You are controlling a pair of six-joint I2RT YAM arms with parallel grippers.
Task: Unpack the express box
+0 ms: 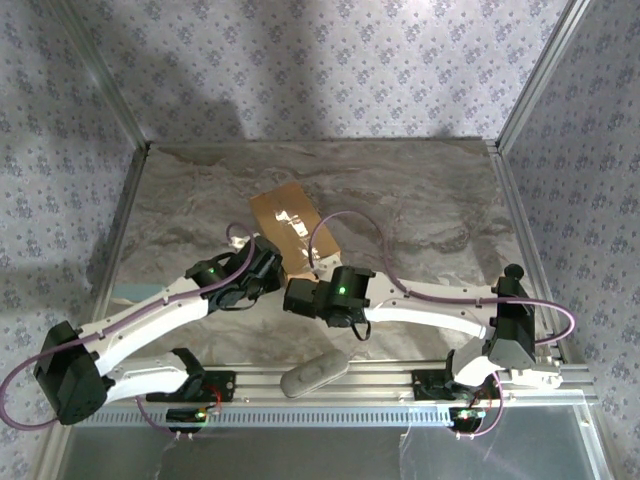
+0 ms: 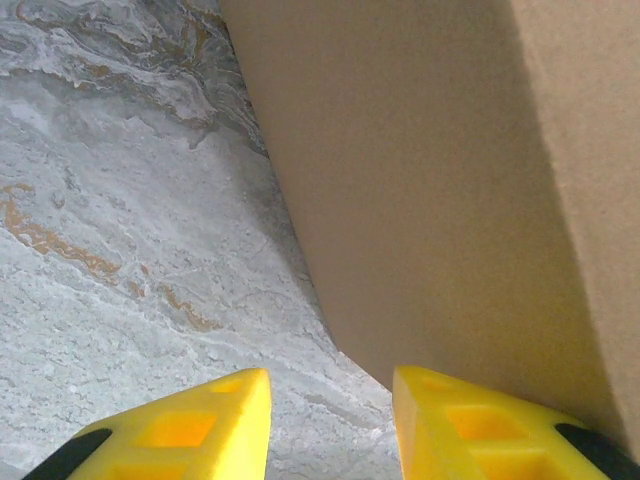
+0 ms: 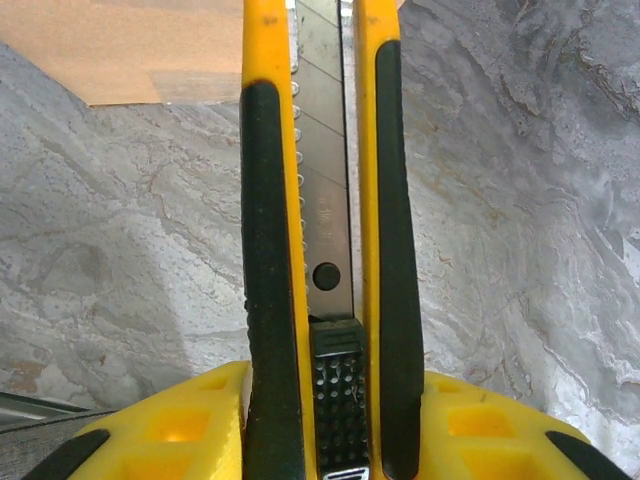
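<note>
The marbled table (image 1: 430, 200) carried the express box (image 1: 285, 215) at its middle, just beyond both grippers. The box's long axis ran far to near, leaning slightly right at the near end, with the taped seam (image 1: 293, 224) along it. The left gripper (image 2: 330, 405) stood released, its jaws apart over bare table and hard beside the box's side wall. The right gripper (image 3: 335, 380) was clenched on a yellow utility knife (image 3: 265, 250). The blade (image 3: 325, 150) pointed far, and the box lay ahead and to its left.
</note>
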